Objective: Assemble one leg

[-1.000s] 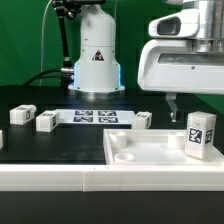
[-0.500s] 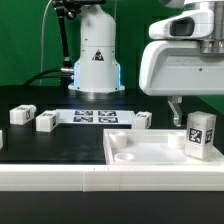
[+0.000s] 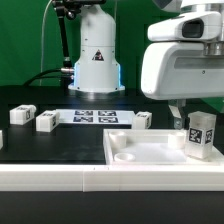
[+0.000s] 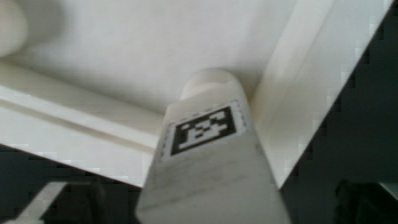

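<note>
A leg (image 3: pixel 201 135), a white block with a tag on its face, stands upright on the large white tray-like part (image 3: pixel 140 152) at the exterior view's right. My gripper (image 3: pixel 183 116) hangs just above and beside its top. In the wrist view the leg (image 4: pixel 210 140) rises between my dark fingers (image 4: pixel 43 204), with gaps on both sides, so the gripper (image 4: pixel 205 210) is open and holds nothing. Four more legs lie on the black table: three at the left (image 3: pixel 20 114) (image 3: pixel 46 121) and one near the middle (image 3: pixel 143 120).
The marker board (image 3: pixel 92 116) lies flat in front of the robot base (image 3: pixel 96 60). The tray-like part has a raised rim (image 4: pixel 107 110) and fills the front right of the table.
My gripper has turned in place. The legs and the tray-like part have not moved.
</note>
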`<move>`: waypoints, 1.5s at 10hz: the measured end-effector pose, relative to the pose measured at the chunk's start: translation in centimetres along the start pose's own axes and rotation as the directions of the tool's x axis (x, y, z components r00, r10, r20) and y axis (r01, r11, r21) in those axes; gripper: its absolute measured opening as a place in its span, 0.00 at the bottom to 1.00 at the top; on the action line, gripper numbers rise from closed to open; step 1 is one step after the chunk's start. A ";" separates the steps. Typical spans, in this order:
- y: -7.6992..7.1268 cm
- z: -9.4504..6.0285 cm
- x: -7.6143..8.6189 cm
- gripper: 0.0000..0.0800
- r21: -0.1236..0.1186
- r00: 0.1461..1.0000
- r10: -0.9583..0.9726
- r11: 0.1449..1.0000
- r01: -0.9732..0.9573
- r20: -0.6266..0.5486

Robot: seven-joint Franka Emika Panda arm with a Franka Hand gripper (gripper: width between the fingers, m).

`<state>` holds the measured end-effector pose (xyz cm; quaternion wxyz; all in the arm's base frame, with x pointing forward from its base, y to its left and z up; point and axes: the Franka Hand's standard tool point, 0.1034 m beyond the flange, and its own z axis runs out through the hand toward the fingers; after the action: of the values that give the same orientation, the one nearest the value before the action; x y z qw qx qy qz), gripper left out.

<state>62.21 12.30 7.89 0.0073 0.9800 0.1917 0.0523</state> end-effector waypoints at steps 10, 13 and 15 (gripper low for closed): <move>0.2 0.1 -0.1 0.36 0.016 0.924 0.383 0.923 -0.383 0.018; 0.5 0.2 0.0 0.36 0.017 0.747 0.665 0.747 -0.665 -0.004; 0.8 0.3 0.1 0.36 0.027 0.601 0.799 0.601 -0.799 -0.016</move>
<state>62.60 11.57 7.66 -0.0278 0.9618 -0.2654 0.0611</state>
